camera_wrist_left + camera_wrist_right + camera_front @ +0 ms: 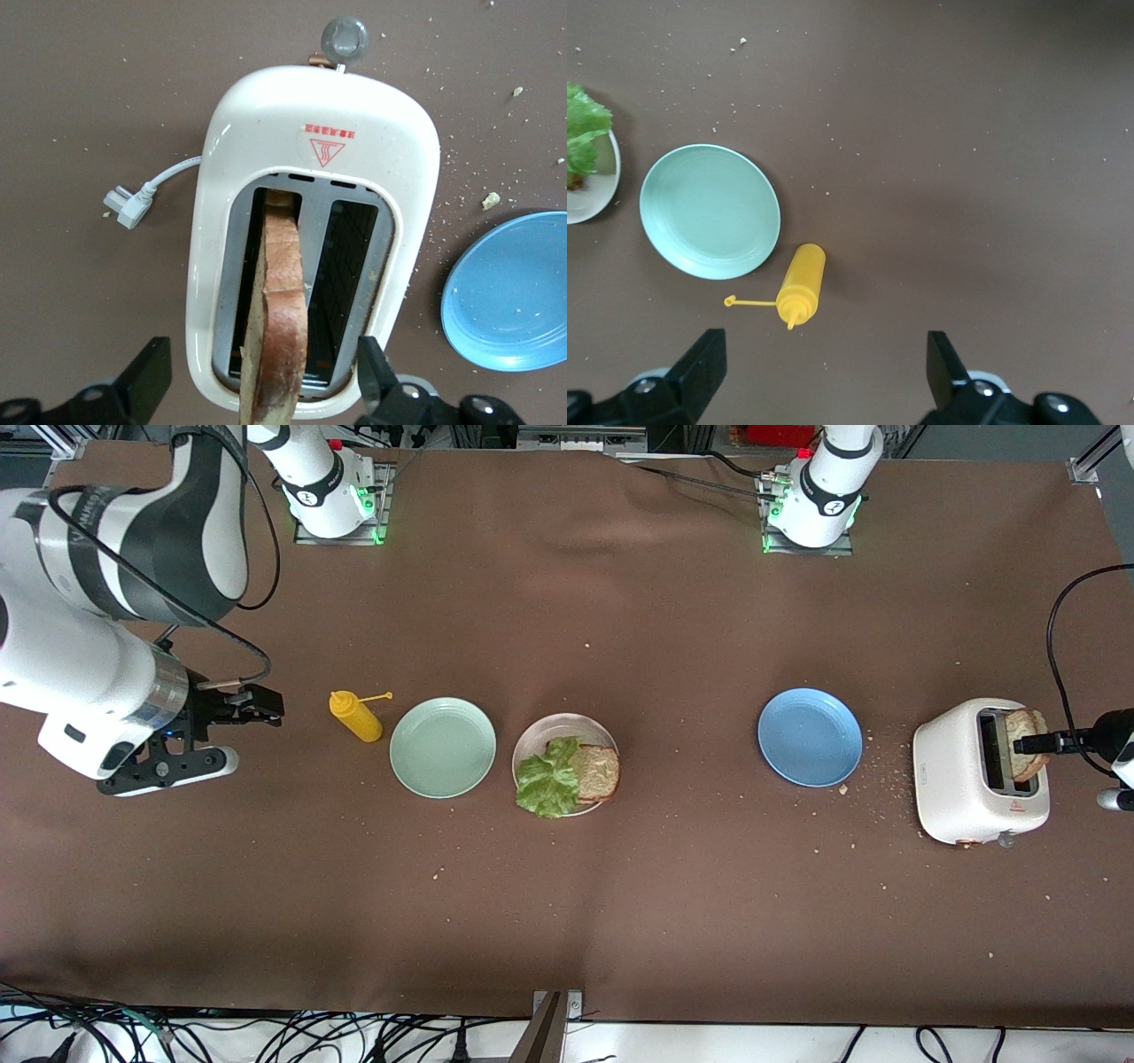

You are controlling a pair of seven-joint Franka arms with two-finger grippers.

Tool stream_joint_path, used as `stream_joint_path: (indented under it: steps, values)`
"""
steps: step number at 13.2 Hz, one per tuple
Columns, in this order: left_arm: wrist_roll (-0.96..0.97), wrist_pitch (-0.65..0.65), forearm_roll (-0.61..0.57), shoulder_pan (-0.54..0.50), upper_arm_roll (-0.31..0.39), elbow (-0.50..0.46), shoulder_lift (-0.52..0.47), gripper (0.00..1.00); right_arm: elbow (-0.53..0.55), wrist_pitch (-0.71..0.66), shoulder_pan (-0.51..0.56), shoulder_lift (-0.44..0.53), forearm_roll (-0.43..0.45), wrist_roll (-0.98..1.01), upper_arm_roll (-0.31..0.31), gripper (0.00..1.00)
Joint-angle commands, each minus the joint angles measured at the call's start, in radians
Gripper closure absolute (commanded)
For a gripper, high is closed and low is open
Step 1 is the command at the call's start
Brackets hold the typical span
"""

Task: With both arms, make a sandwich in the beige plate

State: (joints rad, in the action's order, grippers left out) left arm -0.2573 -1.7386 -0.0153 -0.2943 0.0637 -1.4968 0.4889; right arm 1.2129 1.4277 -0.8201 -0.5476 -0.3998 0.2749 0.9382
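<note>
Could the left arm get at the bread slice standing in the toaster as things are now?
Probably yes: the left gripper is right over the toaster, its fingers astride the upright bread slice, and nothing blocks the slot.

We see the beige plate (535, 736), round with a ridged rim, lying flat on the worktop between a mint green plate (442, 747) and a blue plate (809, 736). On it rests one square slice of toasted bread (596, 771), partly covered by a ruffled green lettuce leaf (547, 779). A second slice (282, 310) stands upright in a slot of the white toaster (957, 779).
</note>
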Motion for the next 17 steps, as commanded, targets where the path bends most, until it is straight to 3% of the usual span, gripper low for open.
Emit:
stream_joint_path:
  steps: [1, 3, 6, 8, 11, 13, 17]
  values:
    - [-0.016, -0.001, -0.031, -0.009, -0.010, -0.017, -0.007, 1.00, 0.027, -0.071, 0.077, 0.090, 0.024, -0.044, -0.088, 0.00]
    - [-0.001, 0.072, -0.038, 0.001, -0.010, -0.016, -0.006, 1.00, 0.034, -0.072, 0.180, 0.133, 0.054, -0.132, -0.232, 0.00]
    - [0.007, 0.083, -0.046, 0.001, -0.012, -0.011, 0.004, 1.00, 0.045, -0.064, 0.342, 0.198, 0.252, -0.186, -0.509, 0.00]
    - [0.007, 0.087, -0.048, 0.006, -0.013, -0.006, 0.002, 1.00, 0.095, -0.053, 0.445, 0.257, 0.308, -0.235, -0.637, 0.00]
    - [0.012, 0.094, -0.048, 0.020, -0.018, 0.039, -0.006, 1.00, 0.291, 0.029, 0.640, 0.420, 0.363, -0.350, -0.836, 0.00]
    - [0.015, 0.169, -0.048, 0.035, -0.022, 0.126, -0.006, 1.00, 0.455, 0.129, 0.749, 0.539, 0.372, -0.342, -0.915, 0.00]
    - [0.016, 0.284, -0.041, 0.079, -0.027, 0.256, -0.012, 1.00, 0.476, 0.140, 0.897, 0.580, 0.372, -0.344, -1.035, 0.00]
